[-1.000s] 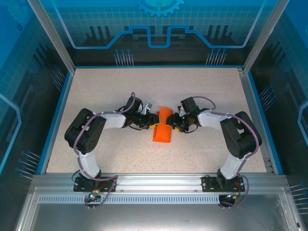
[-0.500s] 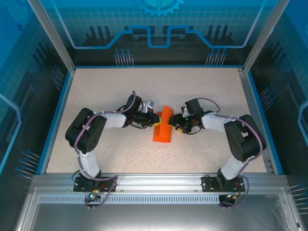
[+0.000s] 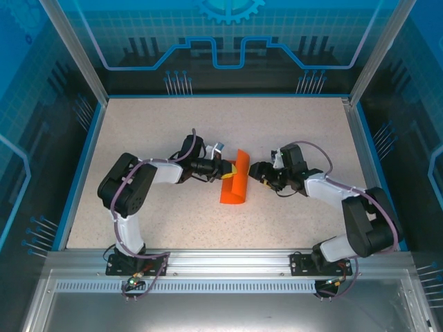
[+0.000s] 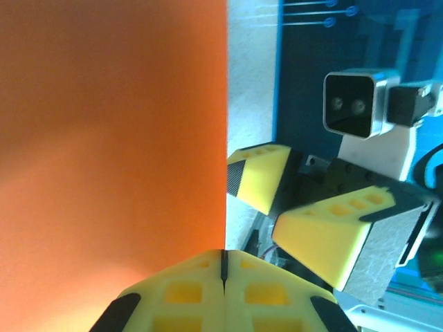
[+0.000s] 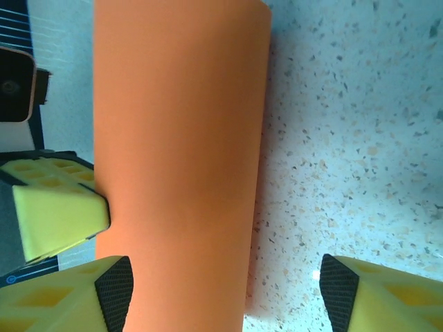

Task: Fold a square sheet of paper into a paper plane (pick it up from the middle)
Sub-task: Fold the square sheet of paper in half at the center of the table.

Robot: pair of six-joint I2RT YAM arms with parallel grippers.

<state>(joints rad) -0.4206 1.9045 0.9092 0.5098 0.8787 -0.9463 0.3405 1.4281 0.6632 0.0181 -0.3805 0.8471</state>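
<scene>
Base rail [image 3: 221,263]: both my arms are bolted here, at the near edge of the desk [image 3: 152,124]
Left arm [image 3: 128,190]: elbow out to the left, forearm low and reaching toward the middle of the desk
Right arm [image 3: 367,221]: elbow out to the right, forearm angled in toward the middle
Left claw [image 3: 221,168]: jaws pressed together on the left long edge of the orange paper [image 3: 234,183]; in my left wrist view the two yellow fingers [image 4: 180,297] meet with no gap, the paper edge in line with their seam
Right claw [image 3: 255,171]: jaws spread wide, gripping nothing; it sits just beside the right long edge of the paper, and I cannot tell whether a fingertip touches it
Orange paper: folded into a narrow strip at the middle of the desk, between my two claws, long axis running near to far and leaning slightly right toward its far end
Desk: pale speckled surface with a blue border
Far wall [image 3: 228,41]: clear panel with blue line graphics
</scene>
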